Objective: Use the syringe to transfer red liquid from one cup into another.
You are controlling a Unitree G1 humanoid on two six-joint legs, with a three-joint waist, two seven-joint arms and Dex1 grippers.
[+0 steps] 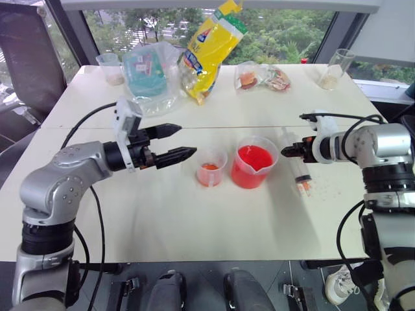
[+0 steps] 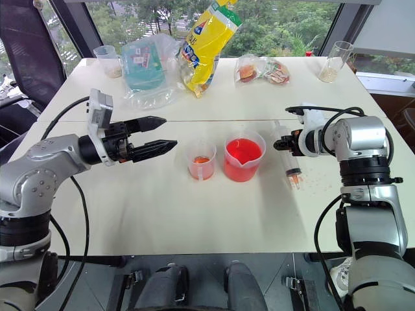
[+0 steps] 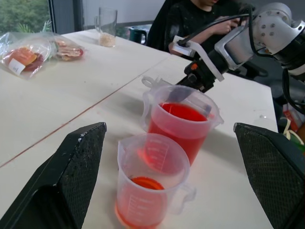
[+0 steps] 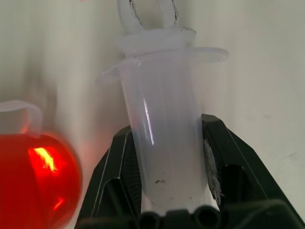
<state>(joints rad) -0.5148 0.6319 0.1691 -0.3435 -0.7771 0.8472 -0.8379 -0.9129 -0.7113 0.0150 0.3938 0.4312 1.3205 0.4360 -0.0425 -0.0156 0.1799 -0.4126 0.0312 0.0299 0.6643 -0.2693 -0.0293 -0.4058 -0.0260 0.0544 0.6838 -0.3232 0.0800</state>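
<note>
R hand (image 4: 164, 157) hides part of syringe (image 4: 159, 129).

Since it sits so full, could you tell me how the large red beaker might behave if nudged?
The beaker looks nearly full of red liquid, so it is probably heavy for its size and would slide rather than tip. Its thin clear wall may flex if squeezed, and the high liquid level could easily slosh over the spout.

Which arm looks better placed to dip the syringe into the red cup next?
The right. Its gripper is already shut on the syringe, just beside the red beaker. The left gripper hangs open and empty, on the far side of the small cup.
</note>
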